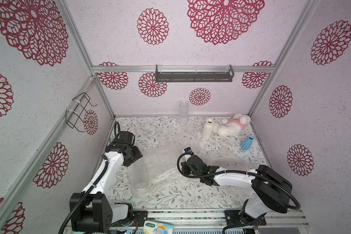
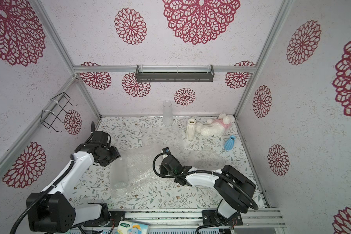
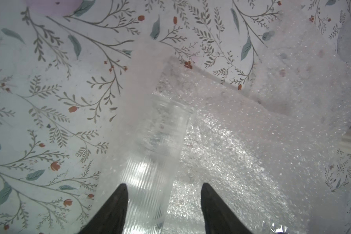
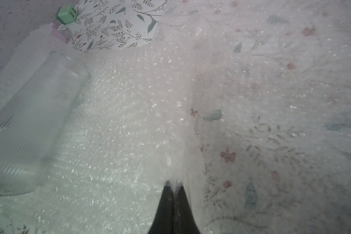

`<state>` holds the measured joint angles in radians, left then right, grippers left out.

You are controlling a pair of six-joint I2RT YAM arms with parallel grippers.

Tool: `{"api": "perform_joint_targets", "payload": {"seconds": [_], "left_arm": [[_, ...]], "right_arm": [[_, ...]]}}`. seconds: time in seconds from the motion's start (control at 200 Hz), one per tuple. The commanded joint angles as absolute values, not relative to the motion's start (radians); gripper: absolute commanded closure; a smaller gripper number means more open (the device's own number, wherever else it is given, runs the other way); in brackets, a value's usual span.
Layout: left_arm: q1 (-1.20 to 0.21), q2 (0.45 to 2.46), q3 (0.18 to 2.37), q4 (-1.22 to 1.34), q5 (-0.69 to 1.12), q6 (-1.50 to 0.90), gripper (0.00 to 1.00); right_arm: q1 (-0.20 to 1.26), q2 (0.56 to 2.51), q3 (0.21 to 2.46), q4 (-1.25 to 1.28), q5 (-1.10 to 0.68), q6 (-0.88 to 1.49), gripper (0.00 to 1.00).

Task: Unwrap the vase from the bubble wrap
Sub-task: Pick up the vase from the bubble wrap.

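Note:
A clear ribbed glass vase [image 1: 141, 175] [image 2: 120, 174] rests tilted on the spread bubble wrap [image 1: 166, 160] [image 2: 144, 162], bare of wrapping. In the left wrist view the vase [image 3: 150, 174] shows between the fingers of my open left gripper [image 3: 164, 189]. It lies below the fingers, touching neither. My right gripper [image 4: 173, 187] is shut on a raised fold of the bubble wrap [image 4: 130, 121] beside the vase [image 4: 32, 125]. The crinkly sheet [image 3: 241, 141] lies over the floral table.
At the back stand a tall clear glass cylinder [image 1: 183, 113], a white ribbed vase [image 1: 207, 129], a white plush toy [image 1: 233, 126] and a small blue vase [image 1: 247, 143]. A green cube [image 4: 67, 14] sits near the left wall. A tissue pack [image 1: 158, 228] lies at the front rail.

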<state>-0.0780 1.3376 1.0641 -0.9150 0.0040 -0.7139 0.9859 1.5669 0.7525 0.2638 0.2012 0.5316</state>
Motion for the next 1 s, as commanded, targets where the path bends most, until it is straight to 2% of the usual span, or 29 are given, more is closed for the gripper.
{"api": "perform_joint_targets", "payload": {"seconds": [0.0,0.245,0.39,0.831,0.996], "left_arm": [[-0.148,1.428,1.141,-1.002,-0.094,-0.644,0.38],[-0.184,1.549,1.193,-1.042,-0.225,-0.609,0.26],[-0.184,1.599,1.195,-1.01,-0.232,-0.593,0.21],[-0.156,1.881,1.36,-1.034,-0.237,-0.484,0.21],[-0.144,1.936,1.359,-1.042,-0.23,-0.487,0.22]], "right_arm": [[0.975,1.579,0.767,0.272,0.2,0.517,1.0],[0.973,1.589,0.781,0.263,0.177,0.491,1.0],[0.973,1.591,0.782,0.265,0.163,0.481,0.98],[0.973,1.609,0.785,0.267,0.108,0.461,0.93],[0.974,1.603,0.787,0.258,0.109,0.448,0.92]]}}
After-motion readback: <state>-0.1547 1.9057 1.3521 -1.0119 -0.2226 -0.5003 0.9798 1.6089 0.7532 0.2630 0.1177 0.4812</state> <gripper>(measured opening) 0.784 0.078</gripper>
